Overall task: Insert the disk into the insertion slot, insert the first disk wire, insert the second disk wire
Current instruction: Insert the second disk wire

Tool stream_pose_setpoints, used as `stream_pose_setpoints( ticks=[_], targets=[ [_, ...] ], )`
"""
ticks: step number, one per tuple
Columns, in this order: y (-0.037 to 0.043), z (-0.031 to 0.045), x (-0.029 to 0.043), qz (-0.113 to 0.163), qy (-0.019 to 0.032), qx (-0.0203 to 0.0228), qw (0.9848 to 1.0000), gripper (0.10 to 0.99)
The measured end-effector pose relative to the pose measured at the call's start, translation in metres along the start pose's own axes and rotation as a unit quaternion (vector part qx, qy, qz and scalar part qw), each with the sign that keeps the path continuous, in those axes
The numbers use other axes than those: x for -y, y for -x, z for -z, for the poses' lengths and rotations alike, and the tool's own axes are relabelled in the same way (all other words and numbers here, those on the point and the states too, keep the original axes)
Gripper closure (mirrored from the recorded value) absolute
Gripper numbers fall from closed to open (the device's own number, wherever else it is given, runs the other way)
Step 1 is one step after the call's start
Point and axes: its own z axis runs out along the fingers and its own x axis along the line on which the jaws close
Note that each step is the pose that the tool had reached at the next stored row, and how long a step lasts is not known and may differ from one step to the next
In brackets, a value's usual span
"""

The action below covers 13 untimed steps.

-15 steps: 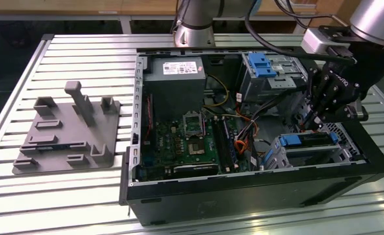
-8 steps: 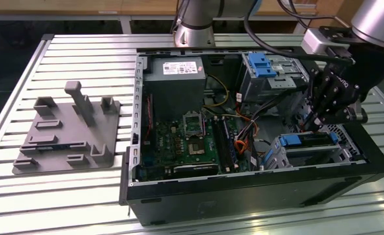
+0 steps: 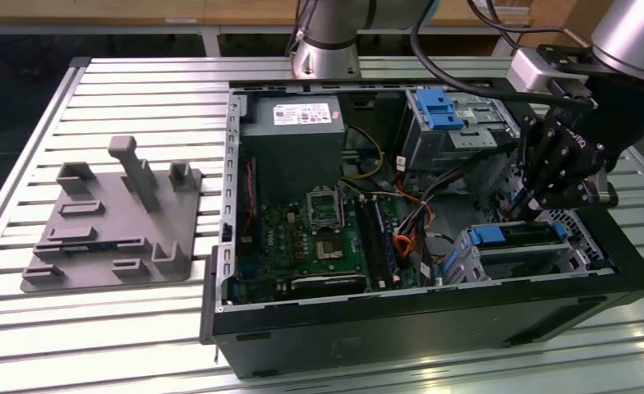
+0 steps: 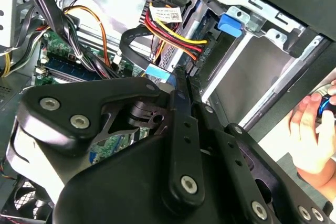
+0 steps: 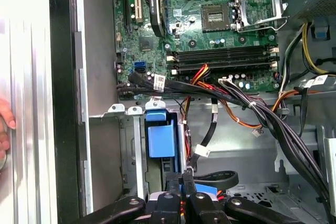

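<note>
Disk (image 3: pixel 516 235) is already seated in the insertion slot (image 3: pixel 525 258), at the front-lower corner of the PC case (image 3: pixel 432 328); its blue caddy edge faces the motherboard (image 3: pixel 311 238). So you're on the wire steps, not the disk.

Gripper (image 3: pixel 532 212) sits right above the slot, at the caddy's upper edge. In the first wrist view the fingertips (image 5: pixel 181 178) look pressed together, apparently pinching a black flat cable (image 5: pixel 212 179) just beside the caddy. I can't confirm the grip from these views.

The connector looks aimed at the drive's rear ports, on the slot's long side toward the middle of the case. My advice:
- square the plug to the port before pushing
- keep the red/yellow/black power bundle (image 4: pixel 176 38) clear of the fingers, it hangs right over the slot
- push straight, no twist

A person's hand (image 4: pixel 310 127) is just outside the case wall near the slot. Watch it.
</note>
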Motion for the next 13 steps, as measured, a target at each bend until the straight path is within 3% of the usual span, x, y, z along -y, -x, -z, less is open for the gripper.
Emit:
stream_pose_setpoints(
  ticks=[2,7,13],
  targets=[
    [0.0,0.0,0.0009,0.0,0.0009,0.0,1.0,0.945],
    [0.0006,0.0005,0.008,0.001,0.0099,-0.0008,1.0,0.945],
    [0.0001,0.0004,0.0101,0.002,0.016,-0.0014,0.9999,0.945]
  ],
)
